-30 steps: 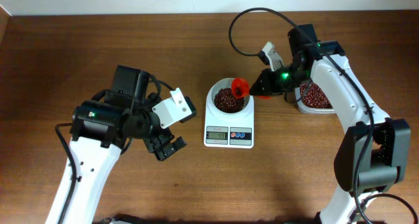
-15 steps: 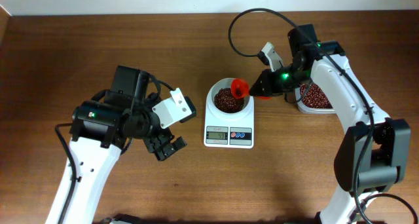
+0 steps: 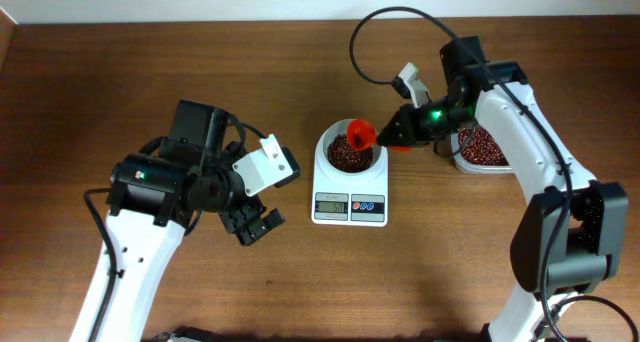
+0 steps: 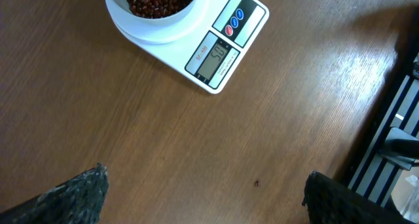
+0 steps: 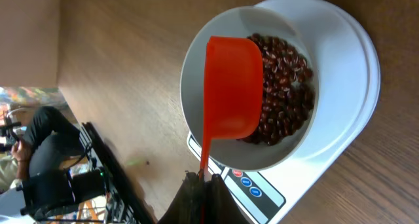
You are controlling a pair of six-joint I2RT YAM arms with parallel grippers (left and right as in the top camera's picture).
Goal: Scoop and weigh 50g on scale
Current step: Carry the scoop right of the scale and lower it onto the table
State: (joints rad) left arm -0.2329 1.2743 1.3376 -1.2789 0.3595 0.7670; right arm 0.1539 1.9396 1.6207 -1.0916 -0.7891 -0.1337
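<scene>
The scale carries beans under a red scoop, tub nearby.

A dark brown, wood-grain worktop fills the overhead view, evenly lit, with a soft sheen in places. A pale strip, perhaps a wall, runs along its far edge. Past the worktop's edge, the wrist views show blurred dark framework and clutter.
</scene>
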